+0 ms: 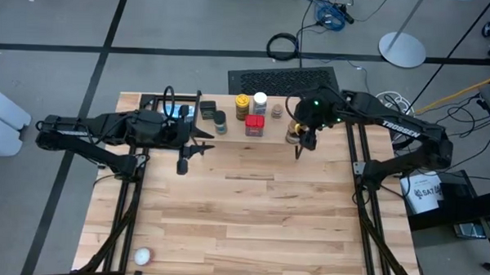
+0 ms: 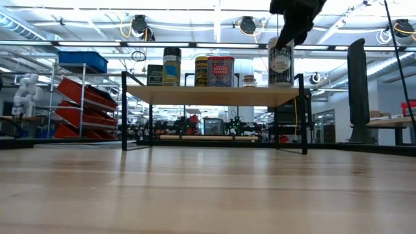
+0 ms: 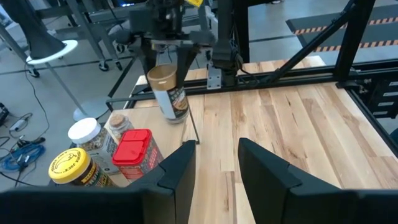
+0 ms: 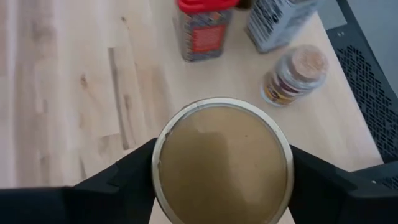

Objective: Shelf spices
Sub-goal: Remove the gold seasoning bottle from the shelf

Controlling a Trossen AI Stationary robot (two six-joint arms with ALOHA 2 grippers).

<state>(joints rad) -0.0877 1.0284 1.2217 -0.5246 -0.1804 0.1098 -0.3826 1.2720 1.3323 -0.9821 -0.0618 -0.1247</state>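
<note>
Fingers of my right gripper (image 4: 221, 168) stand apart on either side of the tan-lidded jar (image 4: 222, 160), flanking its lid; they hold it. The jar is held at the right end of the shelf (image 2: 214, 95), with my right arm coming down onto it from above.

My left gripper (image 1: 183, 156) hovers over the bare worktop (image 1: 250, 219), just off the shelf's left end, its fingers (image 3: 180, 171) partly apart and holding nothing.

Six spice containers stand on the shelf. From the left end in the low view: one black square tin (image 2: 155, 75), one small dark-lidded jar (image 2: 172, 66), one yellow-lidded jar (image 2: 201, 71), one red tin (image 2: 221, 71), one low jar with a speckled lid (image 2: 249, 80), and, held in my right gripper, the tan-lidded jar at the far right. From above, one white-lidded jar (image 1: 260, 103) also shows behind the red tin, beside the yellow-lidded jar. That makes seven small containers in all, each a single one of its kind.

One small white ball (image 1: 143, 256) lies on the worktop near its front left corner, well apart from the shelf.
</note>
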